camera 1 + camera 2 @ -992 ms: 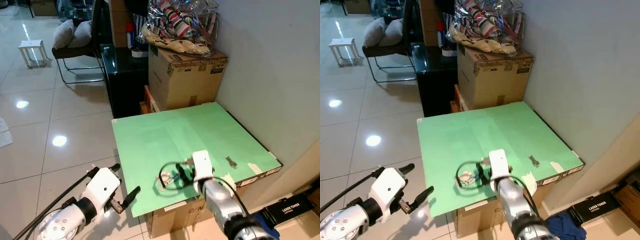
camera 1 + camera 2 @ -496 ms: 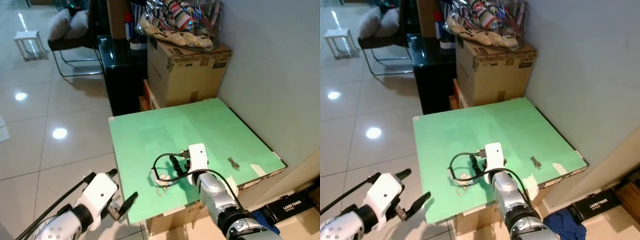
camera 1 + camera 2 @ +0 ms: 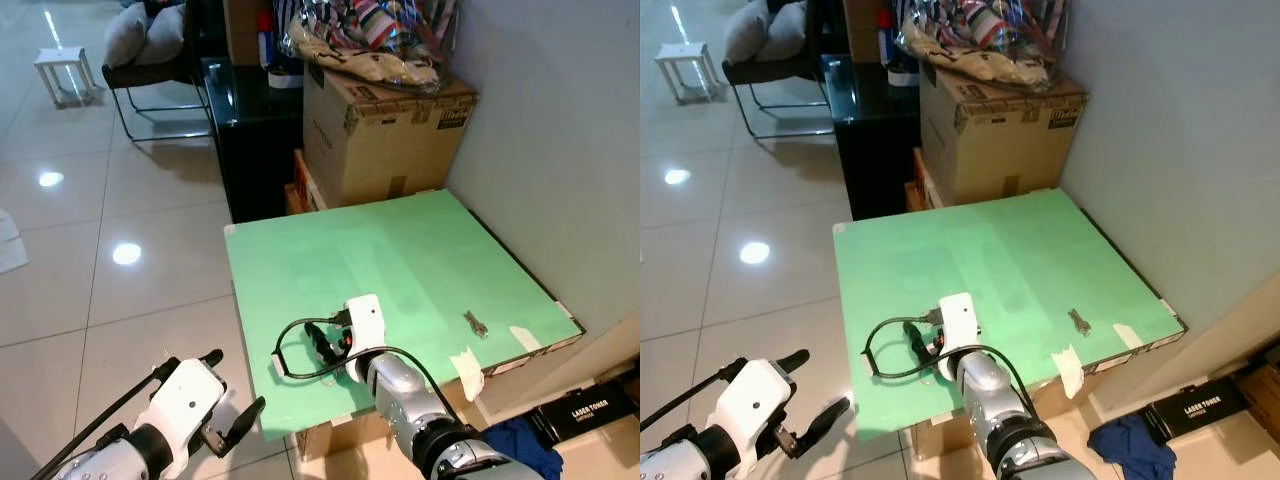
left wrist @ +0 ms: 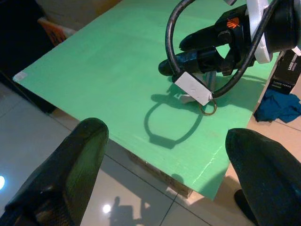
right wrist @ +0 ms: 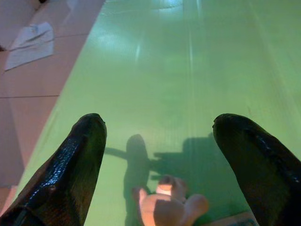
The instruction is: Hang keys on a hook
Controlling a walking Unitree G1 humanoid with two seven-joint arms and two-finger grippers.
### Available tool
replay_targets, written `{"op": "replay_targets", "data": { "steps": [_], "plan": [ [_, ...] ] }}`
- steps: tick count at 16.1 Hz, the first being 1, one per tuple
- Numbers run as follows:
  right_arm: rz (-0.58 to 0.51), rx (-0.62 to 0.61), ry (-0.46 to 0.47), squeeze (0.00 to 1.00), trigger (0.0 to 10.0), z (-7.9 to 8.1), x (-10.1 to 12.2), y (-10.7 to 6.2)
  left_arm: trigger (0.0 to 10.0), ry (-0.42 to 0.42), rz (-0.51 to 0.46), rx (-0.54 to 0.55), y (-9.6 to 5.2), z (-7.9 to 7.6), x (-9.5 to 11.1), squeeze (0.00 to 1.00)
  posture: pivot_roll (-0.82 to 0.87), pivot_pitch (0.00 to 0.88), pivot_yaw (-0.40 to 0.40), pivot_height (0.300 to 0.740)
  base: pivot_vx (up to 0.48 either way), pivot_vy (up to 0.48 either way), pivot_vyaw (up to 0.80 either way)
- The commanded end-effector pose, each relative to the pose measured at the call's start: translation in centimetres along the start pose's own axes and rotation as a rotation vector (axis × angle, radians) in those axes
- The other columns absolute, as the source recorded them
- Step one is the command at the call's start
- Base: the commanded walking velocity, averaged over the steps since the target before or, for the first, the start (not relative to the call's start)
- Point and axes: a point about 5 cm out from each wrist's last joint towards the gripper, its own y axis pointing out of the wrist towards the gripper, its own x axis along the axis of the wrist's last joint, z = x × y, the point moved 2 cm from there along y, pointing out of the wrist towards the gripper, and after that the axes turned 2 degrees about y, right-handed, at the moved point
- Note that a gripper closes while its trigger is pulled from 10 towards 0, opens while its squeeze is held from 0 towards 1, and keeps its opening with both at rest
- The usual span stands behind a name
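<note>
A key ring (image 4: pixel 208 108) with a pale figurine charm (image 5: pixel 169 207) lies on the green board (image 3: pixel 400 250) near its front left corner. My right gripper (image 3: pixel 325 345) hovers low over it, open. The charm sits between its two black fingers (image 5: pixel 87 155), and I cannot tell whether they touch it. A black cable loops out from that wrist. A single loose key (image 3: pixel 473 323) lies farther right on the board. My left gripper (image 3: pixel 230 390) is open above the floor tiles, off the board's front left corner, with nothing in it.
The board rests on a cardboard box. Behind it stand a larger carton (image 3: pixel 385 130) topped with a plastic bag, and a black cabinet (image 3: pixel 250 140). A wall runs along the right. A black box (image 3: pixel 590 412) and a blue cloth (image 3: pixel 520 440) lie on the floor at right.
The camera has shifted. My right gripper has moved left across the board, away from the loose key. The left gripper sits lower in view.
</note>
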Motion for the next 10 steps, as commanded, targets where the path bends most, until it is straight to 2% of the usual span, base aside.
{"op": "replay_targets", "data": {
  "steps": [1,10],
  "plan": [
    [0.033,-0.022,0.011,0.0,10.0,-0.2,-0.8,-0.2,10.0,0.006,-0.006,0.008,-0.3,0.0,0.4,0.0,0.17,0.147,-0.049,0.74,0.0,0.0,0.0],
    [0.116,-0.018,0.12,0.0,10.0,0.5,-2.2,-0.2,10.0,0.01,0.008,0.013,-0.8,0.2,0.7,0.0,0.19,0.157,-0.043,0.74,0.0,0.0,0.0]
  ]
}}
